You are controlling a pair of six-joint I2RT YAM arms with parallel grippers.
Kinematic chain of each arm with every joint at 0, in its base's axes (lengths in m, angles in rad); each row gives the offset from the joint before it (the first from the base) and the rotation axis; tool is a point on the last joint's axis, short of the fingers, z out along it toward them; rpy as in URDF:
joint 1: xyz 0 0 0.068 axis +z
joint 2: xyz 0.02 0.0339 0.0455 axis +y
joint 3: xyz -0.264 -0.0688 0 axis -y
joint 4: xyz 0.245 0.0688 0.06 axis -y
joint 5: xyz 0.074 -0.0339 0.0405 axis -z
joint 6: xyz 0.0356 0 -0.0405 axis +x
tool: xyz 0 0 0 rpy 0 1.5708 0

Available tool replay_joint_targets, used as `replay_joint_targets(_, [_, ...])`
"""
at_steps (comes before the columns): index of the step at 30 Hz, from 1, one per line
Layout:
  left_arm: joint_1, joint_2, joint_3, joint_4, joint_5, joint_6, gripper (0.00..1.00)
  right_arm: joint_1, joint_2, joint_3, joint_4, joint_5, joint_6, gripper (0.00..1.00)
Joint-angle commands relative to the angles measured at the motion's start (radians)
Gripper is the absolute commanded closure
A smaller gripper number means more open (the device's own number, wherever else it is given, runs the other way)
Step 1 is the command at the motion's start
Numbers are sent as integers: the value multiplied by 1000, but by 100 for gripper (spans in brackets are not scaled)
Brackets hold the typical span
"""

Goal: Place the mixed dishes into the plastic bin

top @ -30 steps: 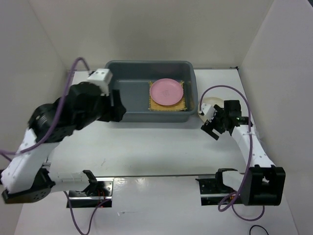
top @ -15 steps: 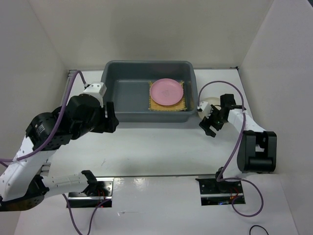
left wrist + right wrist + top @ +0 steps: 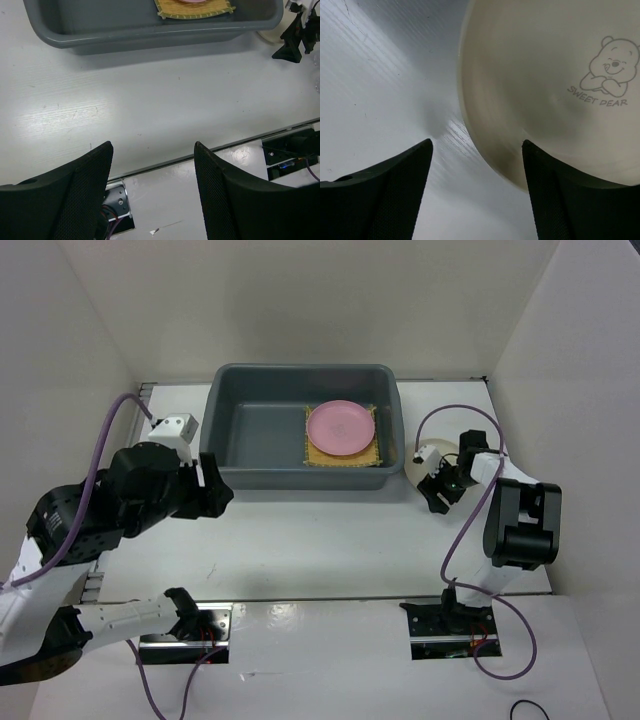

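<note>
At far side of table (image 3: 320,530), logged plastic bin (image 3: 300,368), left half of floor bare for another dish. Found bamboo mat (image 3: 316,458) flat at right end beneath pink plate (image 3: 341,427), stacked to save room. Noted cream plate (image 3: 545,75) outside, just beside bin's right wall. Saw right gripper (image 3: 476,145) spread, low at plate's near edge, likely to catch the rim; left gripper (image 3: 152,147) spread, empty, held over open tabletop.

The cream-white plate (image 3: 545,90), just ahead of the right end effector (image 3: 476,150), carries a grey-brown outline bear above the words SWEET DEAR. That one and the left end effector (image 3: 152,150) have black, fine-meshed fingers. The bin (image 3: 300,369) is dark grey, the pink plate (image 3: 341,427) plain, the mat (image 3: 318,454) woven yellow-tan, the tabletop (image 3: 320,530) white.
</note>
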State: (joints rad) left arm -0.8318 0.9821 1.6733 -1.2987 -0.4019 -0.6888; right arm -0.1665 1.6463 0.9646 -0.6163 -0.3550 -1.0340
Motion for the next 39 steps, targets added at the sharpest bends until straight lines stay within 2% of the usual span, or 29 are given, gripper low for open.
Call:
replay_joint_targets(1, [3, 3, -7, 4, 11, -18, 27, -1, 10, 34, 26, -6, -5, 25])
replay_joint_targets(8, [3, -16, -27, 4, 11, -18, 26, -1, 38, 34, 36, -6, 8, 53])
replay_joint_targets(9, [3, -16, -27, 4, 11, -18, 26, -1, 38, 34, 36, -6, 8, 64])
replay_joint_targets(11, [3, -25, -37, 4, 11, -18, 26, -1, 38, 43, 36, -6, 17, 77])
replay_joint_targets(12, [3, -25, -37, 4, 11, -18, 26, -1, 27, 43, 46, -6, 29, 87])
replay_joint_targets(16, [3, -34, -46, 4, 11, -18, 26, -1, -51, 68, 46, -6, 61, 100])
replay_joint_targets(21, [3, -43, -55, 4, 0, -28, 26, -1, -183, 161, -29, -18, 80, 100])
replay_joint_targets(25, [3, -54, -76, 4, -9, -28, 23, 9, -285, 339, -82, -38, 123, 100])
replay_joint_targets(27, [3, -63, -89, 4, -9, -37, 23, 64, -299, 423, -100, -38, 153, 100])
replay_joint_targets(28, [3, -72, -89, 4, -9, -37, 23, 88, -299, 512, -123, -16, 187, 100])
replay_joint_targets(32, [3, -91, -107, 4, -28, -37, 22, 328, -271, 707, -160, 53, 285, 100])
replay_joint_targets(36, [3, -121, -118, 4, -28, -37, 21, 367, -180, 868, -192, -24, 337, 100])
replay_joint_targets(39, [3, -134, -144, 4, -37, -37, 21, 428, -97, 936, -252, 27, 292, 100])
